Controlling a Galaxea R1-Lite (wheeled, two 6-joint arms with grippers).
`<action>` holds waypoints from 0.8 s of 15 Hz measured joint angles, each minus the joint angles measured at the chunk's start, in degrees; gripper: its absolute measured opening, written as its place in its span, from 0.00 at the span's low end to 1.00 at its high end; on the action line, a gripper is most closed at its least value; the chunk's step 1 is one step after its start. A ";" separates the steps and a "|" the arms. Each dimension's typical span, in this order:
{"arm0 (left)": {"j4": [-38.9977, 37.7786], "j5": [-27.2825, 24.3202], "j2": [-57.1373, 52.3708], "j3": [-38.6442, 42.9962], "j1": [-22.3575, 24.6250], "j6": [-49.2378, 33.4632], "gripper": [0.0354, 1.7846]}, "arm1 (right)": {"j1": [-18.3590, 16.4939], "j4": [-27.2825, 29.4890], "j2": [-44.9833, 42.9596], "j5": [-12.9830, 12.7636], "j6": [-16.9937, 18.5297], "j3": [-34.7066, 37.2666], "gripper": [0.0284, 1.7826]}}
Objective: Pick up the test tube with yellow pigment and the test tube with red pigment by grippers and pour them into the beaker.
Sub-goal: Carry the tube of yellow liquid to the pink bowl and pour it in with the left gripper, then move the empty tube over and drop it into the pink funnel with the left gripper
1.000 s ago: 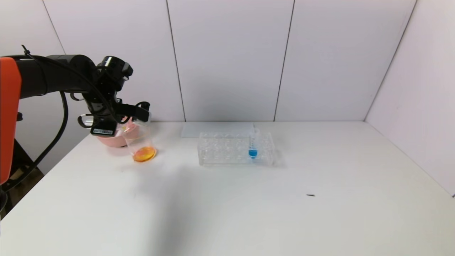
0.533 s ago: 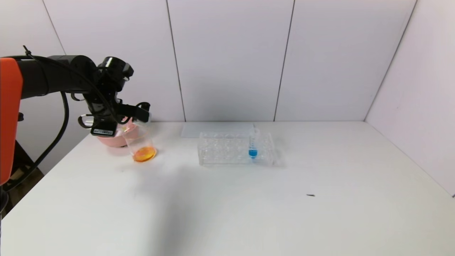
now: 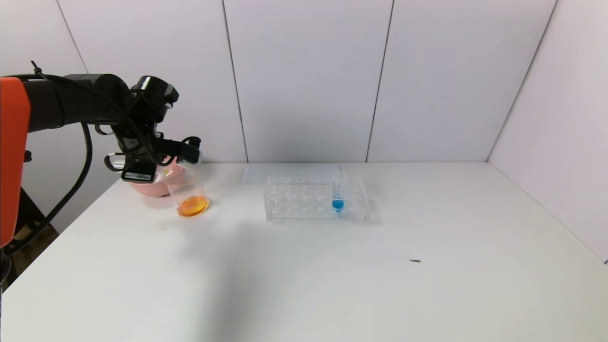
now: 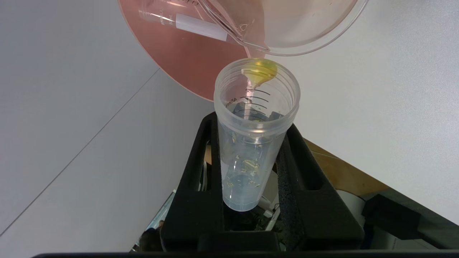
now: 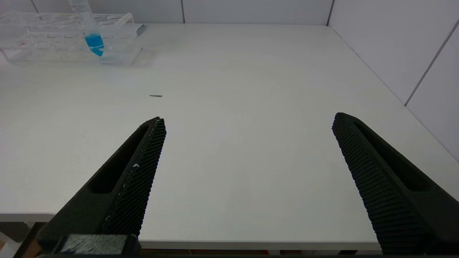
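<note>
My left gripper (image 3: 188,153) is at the far left of the table, shut on the test tube with yellow pigment (image 4: 251,161). The tube is tipped mouth-down at the rim of the beaker (image 3: 186,187). A yellow drop hangs at the tube's lip and small droplets cling inside it. The beaker holds orange liquid at its bottom, and its rim also shows in the left wrist view (image 4: 304,44). A clear tube (image 4: 190,23) lies in the pink bowl (image 4: 179,61); I cannot see any red pigment in it. My right gripper (image 5: 248,120) is open and empty over the table's front edge.
The pink bowl (image 3: 145,186) stands right behind the beaker. A clear tube rack (image 3: 304,199) stands at the middle back with one blue-liquid tube (image 3: 337,192) upright in it. A small dark speck (image 3: 415,261) lies on the white table.
</note>
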 joint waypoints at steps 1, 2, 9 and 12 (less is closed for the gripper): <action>0.17 -0.02 -0.05 0.00 0.04 0.00 0.23 | 0.00 0.00 0.00 0.00 -0.02 0.00 0.95; 0.52 -0.02 -0.11 0.00 0.09 0.02 0.23 | 0.02 0.00 0.00 0.00 0.00 0.02 0.95; 0.85 -0.16 -0.77 0.05 0.59 -0.16 0.23 | 0.00 0.00 0.00 0.00 -0.02 0.00 0.95; 0.83 -0.35 -1.01 0.10 1.02 -0.66 0.23 | 0.00 0.00 0.00 0.00 -0.02 -0.02 0.95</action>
